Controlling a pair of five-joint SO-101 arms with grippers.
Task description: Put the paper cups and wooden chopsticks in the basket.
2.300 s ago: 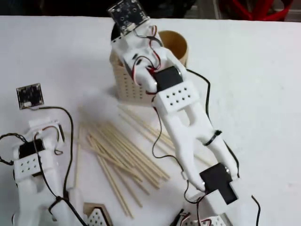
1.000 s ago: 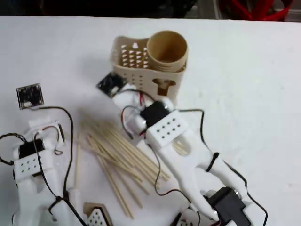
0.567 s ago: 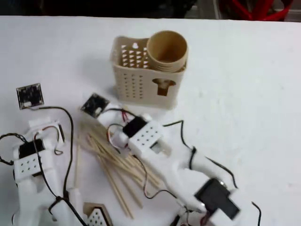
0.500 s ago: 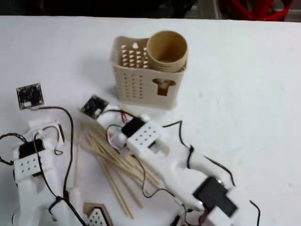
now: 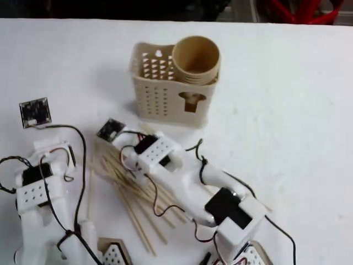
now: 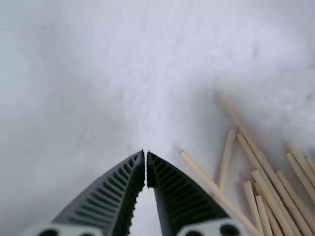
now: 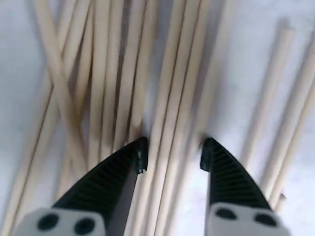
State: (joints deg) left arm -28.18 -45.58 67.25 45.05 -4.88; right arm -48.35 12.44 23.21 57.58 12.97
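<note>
Right gripper (image 7: 173, 150) open over the chopsticks (image 7: 123, 83).
Several sticks lie between its spread fingers; the pile sits lower centre of the high view, below the basket (image 5: 160, 102) holding paper cups (image 5: 196, 55).

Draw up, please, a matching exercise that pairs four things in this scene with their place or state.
Things:
1. paper cups
2. wooden chopsticks
3. left gripper
4. right gripper

Place or state:
A. open, down over the pile
B. stacked upright in the basket
C. shut on nothing, beside the pile
D. lying loose on the table

Pairs: 1-B, 2-D, 3-C, 4-A
</note>
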